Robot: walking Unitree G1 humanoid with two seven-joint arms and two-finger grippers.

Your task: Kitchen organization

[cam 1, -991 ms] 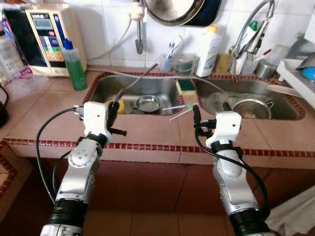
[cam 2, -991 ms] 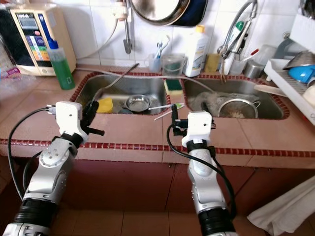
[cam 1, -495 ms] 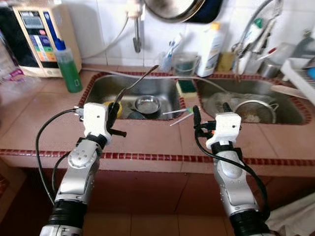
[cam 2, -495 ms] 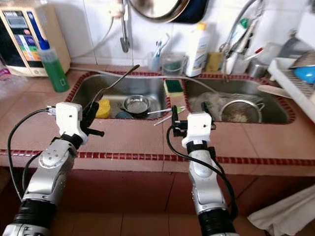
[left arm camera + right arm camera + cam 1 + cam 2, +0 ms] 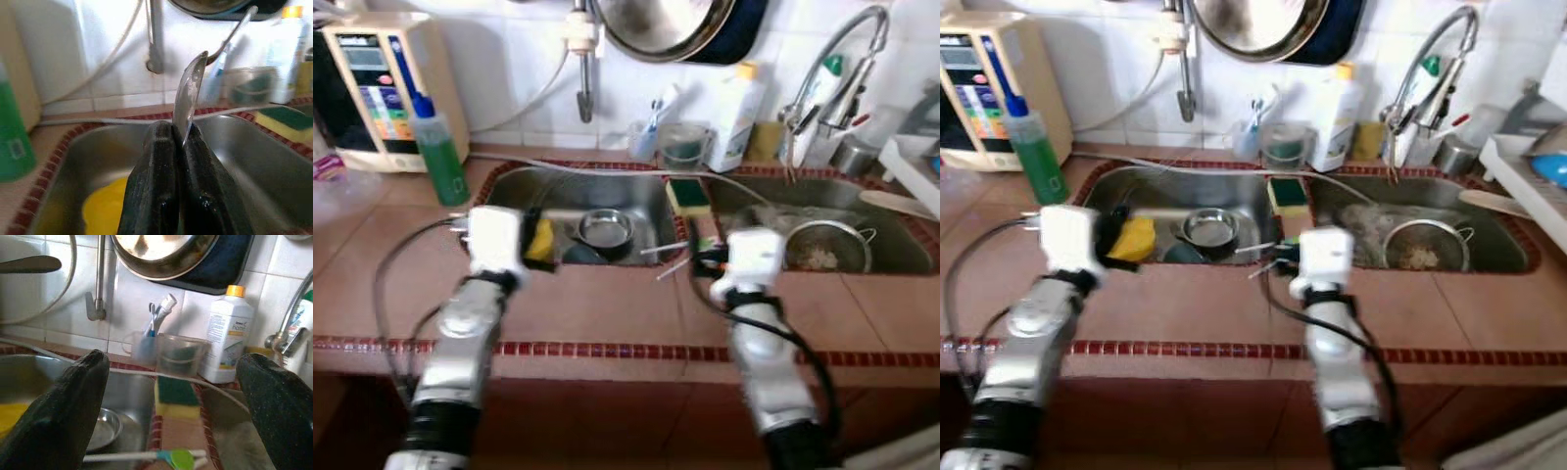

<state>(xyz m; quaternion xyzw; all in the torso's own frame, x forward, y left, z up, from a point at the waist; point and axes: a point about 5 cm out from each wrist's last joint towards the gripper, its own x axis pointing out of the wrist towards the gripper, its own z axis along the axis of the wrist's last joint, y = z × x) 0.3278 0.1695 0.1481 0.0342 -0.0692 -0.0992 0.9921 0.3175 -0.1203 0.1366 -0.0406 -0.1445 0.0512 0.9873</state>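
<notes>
My left gripper is shut on the bowl end of a long metal spoon, whose handle rises away over the left sink. In the eye views this gripper hangs at the sink's front rim, beside a yellow sponge. A small steel bowl lies in that sink. My right gripper stands wide open just short of the divider between the sinks. A pair of white sticks joined by a green-and-blue piece lies on the divider below it, with nothing between the fingers.
A green-and-yellow sponge sits at the divider's back. The right sink holds a strainer. A green soap bottle, a water purifier, a toothbrush cup, a white bottle and the faucet line the wall.
The view has moved closer to the counter and blurred. Both grippers have reached forward to the sinks' front rim. The left still holds the spoon; the right stays open.
</notes>
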